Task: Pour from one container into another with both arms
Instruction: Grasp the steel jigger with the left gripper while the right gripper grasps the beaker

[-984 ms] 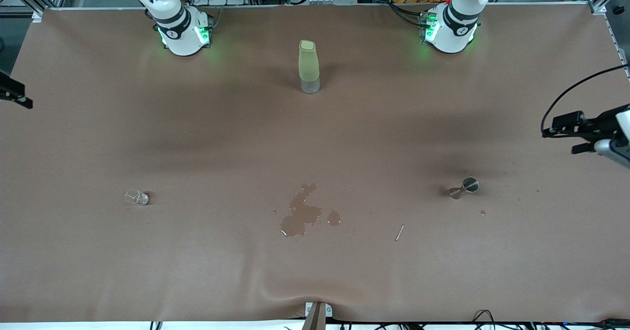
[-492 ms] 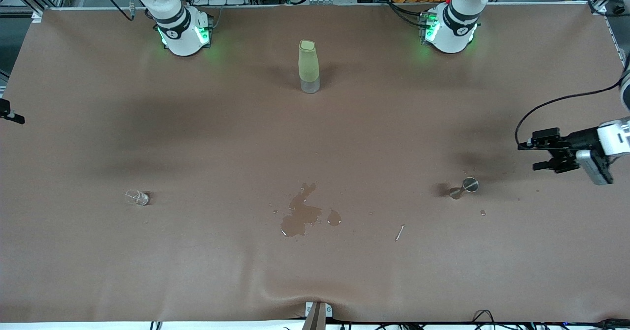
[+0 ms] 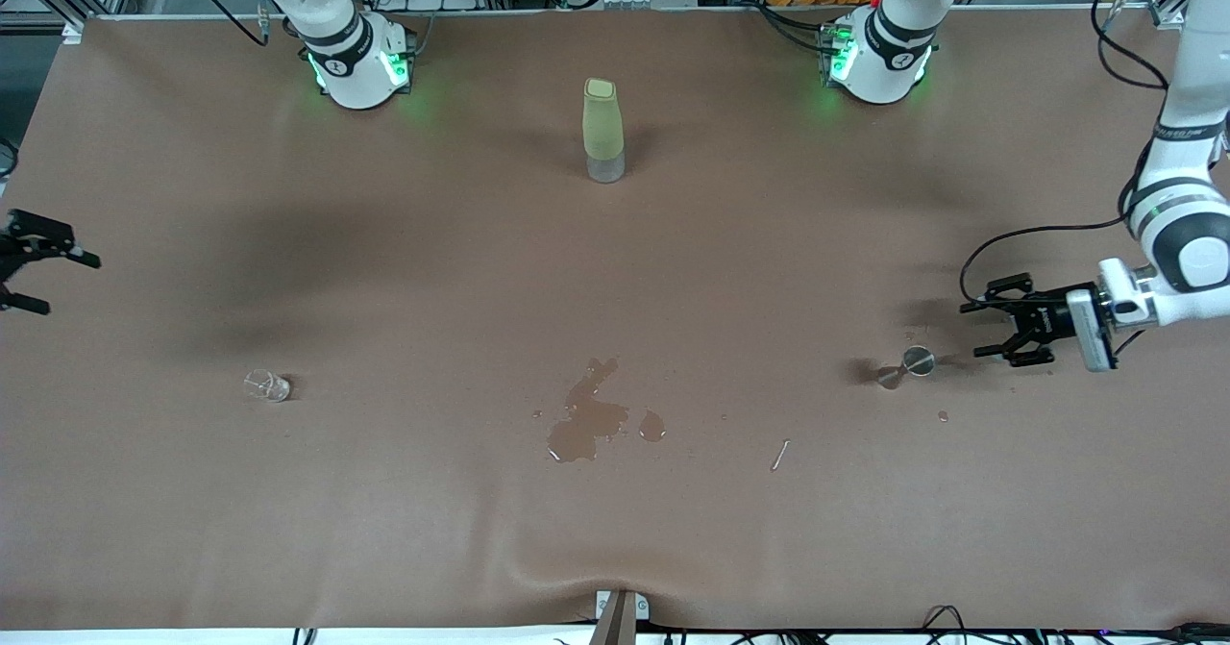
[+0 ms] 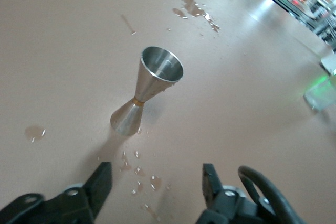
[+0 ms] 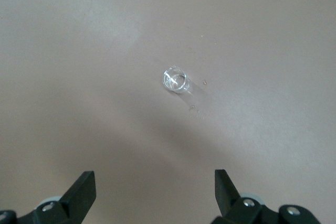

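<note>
My table (image 3: 384, 270) is one wide brown sheet, rumpled near the front camera's edge. My left arm (image 3: 1180, 193) comes down at its own end of the table, wrist turned level, and my right arm's base (image 3: 354, 63) stands at the robots' side of the table with only its gripper showing at the other end.

My left gripper (image 3: 982, 330) hangs low over the table just beside the steel jigger (image 3: 907, 365); in the left wrist view its fingers (image 4: 100, 182) stand apart with the jigger (image 4: 148, 88) upright between and ahead of them, untouched, holding nothing.

My right gripper (image 3: 29, 275) is over the table's edge at the right arm's end, fingers (image 5: 81, 190) spread wide and empty, with the small clear glass (image 5: 175, 79) on the table apart from them. That glass (image 3: 267, 385) is nearer to the front camera than the gripper's spot.

A tall pale green bottle (image 3: 602, 130) with a clear base stands upright between the two bases. A wet spill (image 3: 586, 421) darkens the middle of the sheet, small drops (image 4: 137, 174) lie by the jigger, and a thin pale sliver (image 3: 779, 454) lies between spill and jigger
</note>
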